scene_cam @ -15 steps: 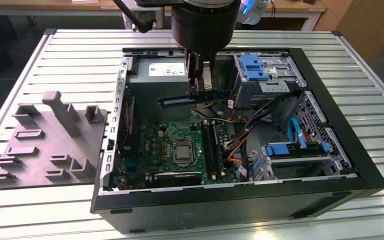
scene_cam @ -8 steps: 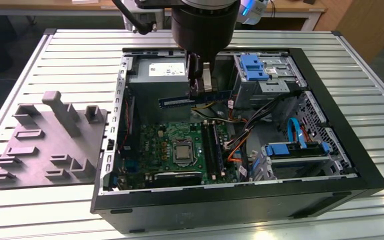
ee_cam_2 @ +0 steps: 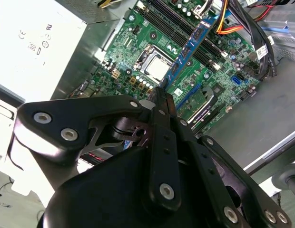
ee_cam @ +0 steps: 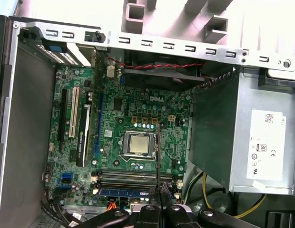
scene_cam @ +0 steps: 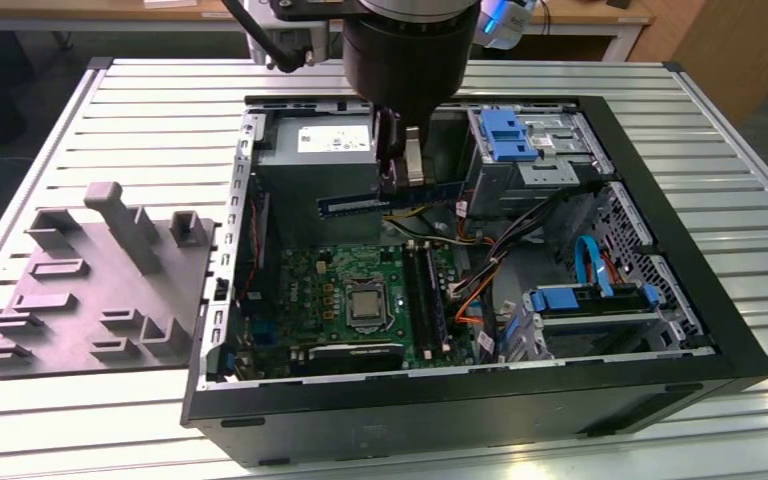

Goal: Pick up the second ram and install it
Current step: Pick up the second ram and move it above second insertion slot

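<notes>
One gripper clamps the second ram — white-labelled.

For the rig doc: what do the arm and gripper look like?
The arm is a thick dark cylinder with a blue cap beside it. The gripper is black: flat linkage bars joined by round silver pins.

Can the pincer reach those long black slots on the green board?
Probably yes: the pincer, gripping the second ram, hangs over the open case, and nothing seems to cover the slots; orange cables run nearby.
</notes>
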Tool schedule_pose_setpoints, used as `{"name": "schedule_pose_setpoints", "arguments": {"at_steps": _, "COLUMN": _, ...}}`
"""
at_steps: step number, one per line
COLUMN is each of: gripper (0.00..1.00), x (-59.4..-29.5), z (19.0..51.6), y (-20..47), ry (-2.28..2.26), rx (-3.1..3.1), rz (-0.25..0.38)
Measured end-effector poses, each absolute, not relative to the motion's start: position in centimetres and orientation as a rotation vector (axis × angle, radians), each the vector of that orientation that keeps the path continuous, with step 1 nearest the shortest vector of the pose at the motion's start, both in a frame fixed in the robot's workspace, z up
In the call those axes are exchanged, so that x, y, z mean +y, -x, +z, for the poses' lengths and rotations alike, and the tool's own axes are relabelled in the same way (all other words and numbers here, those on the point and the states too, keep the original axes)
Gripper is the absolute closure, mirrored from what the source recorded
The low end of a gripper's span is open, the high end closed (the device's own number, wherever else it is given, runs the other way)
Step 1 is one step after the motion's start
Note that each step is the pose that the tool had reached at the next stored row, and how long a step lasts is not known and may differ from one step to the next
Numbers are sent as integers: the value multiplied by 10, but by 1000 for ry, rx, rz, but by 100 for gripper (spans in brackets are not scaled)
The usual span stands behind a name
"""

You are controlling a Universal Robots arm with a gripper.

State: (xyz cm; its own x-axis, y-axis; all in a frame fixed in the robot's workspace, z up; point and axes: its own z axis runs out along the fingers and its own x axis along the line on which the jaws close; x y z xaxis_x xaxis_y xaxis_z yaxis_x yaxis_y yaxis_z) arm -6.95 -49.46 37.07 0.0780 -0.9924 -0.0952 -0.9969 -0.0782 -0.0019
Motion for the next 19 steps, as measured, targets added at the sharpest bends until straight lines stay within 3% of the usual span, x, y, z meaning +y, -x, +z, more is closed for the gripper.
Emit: {"name": "schedule_pose_setpoints", "arguments": {"at_steps": 19, "gripper": 89, "x": -495, "z": 364, "y": 70, "ry": 2229, "rx": 2115, "rz": 104}}
